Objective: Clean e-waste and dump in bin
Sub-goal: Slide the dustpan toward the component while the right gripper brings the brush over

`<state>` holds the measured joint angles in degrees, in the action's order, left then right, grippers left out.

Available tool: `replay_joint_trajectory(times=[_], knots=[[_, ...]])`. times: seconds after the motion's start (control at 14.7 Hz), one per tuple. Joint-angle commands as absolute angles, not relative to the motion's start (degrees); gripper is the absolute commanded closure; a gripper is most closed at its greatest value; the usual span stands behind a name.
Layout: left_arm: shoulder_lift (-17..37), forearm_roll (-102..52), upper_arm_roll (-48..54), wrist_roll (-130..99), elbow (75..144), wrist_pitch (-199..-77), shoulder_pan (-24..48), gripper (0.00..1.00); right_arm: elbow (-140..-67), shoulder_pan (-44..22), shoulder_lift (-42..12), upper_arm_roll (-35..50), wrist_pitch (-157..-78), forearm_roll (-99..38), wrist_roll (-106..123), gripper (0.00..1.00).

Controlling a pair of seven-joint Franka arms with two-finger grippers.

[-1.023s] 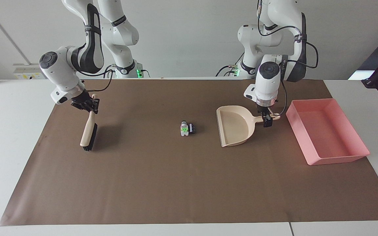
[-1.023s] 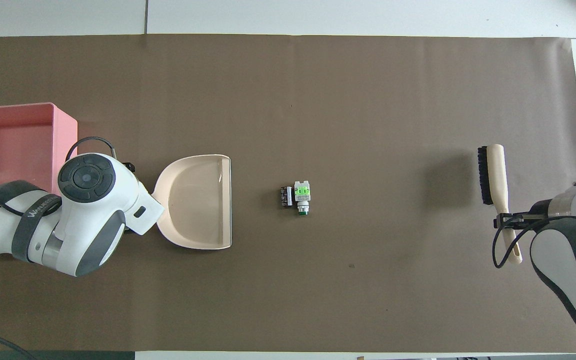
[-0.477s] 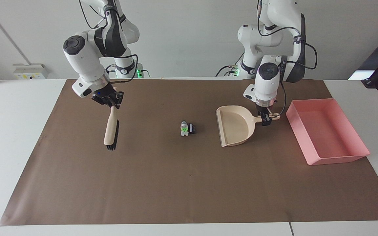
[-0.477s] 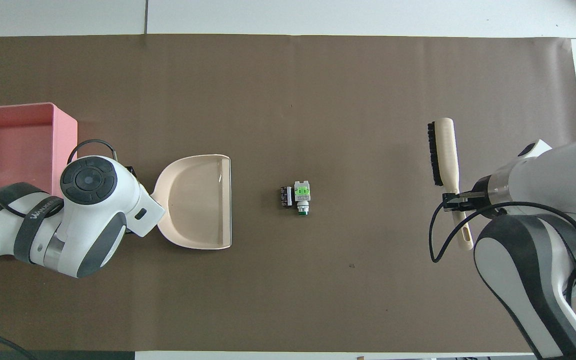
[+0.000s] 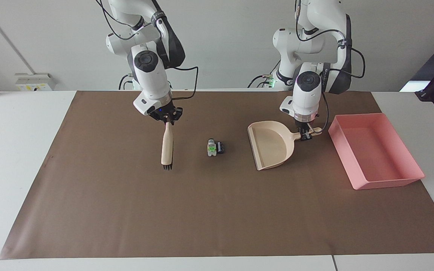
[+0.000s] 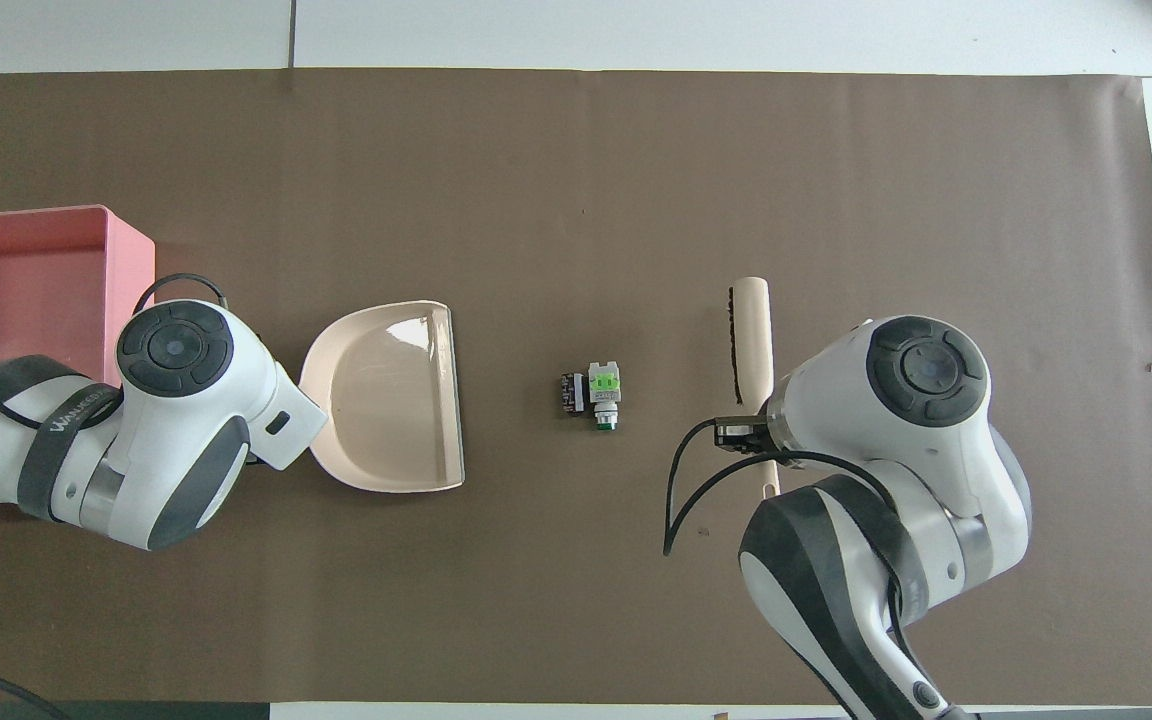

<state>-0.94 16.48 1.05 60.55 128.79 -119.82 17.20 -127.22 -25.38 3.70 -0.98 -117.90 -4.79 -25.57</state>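
Since the earlier frame I have brought the brush in from the right arm's end of the bench, and it now hangs beside the e-waste. The dustpan has tipped and turned slightly as the left jaws closed on its handle.

Right gripper: jaws pressed onto the top of the brush handle. The brush hangs at a slant, bristles down, its tip above the brown mat; I cannot tell whether the bristles touch it.

Left gripper: jaws pinching the dustpan handle. The pan's open mouth faces the e-waste, and its lip appears to sit on or close to the mat.

The e-waste lies on the mat between brush and dustpan, a white-grey piece with a green patch touching a black block. It is apart from both tools. The bin stands at the left arm's end of the bench, just beside the dustpan handle, with nothing visible in it.

Risks, in my judgement:
- The grip sits high on the brush handle, so sideways drag on the bristles could swing the brush in the jaws and weaken the sweep.
- If the pan's lip rides off the mat, the small pieces could slide under it.
- A fast stroke could scatter the two pieces or knock them past the pan's mouth.
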Motion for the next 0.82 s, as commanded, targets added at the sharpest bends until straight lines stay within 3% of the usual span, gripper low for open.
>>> replay_joint_trajectory(times=[0.0,0.34,0.61,0.75], knots=[[0.26,17.75,0.62,59.59,122.54,-114.0,19.69,1.0,-126.39,-28.9,1.94,-1.23,-119.7,-4.48,-30.57,1.0],[3.51,23.64,0.62,59.76,121.03,-113.29,26.53,1.0,-126.82,-35.41,-0.61,-1.32,-121.11,-4.48,-34.89,1.0],[12.28,23.29,0.62,58.63,110.42,-105.58,30.67,1.0,-125.95,-39.62,-5.25,-1.23,-123.13,-4.57,-35.15,1.0],[13.09,23.29,0.62,56.96,108.99,-104.15,31.46,1.0,-125.16,-40.6,-8.33,-1.23,-126.99,-4.57,-36.03,1.0]])
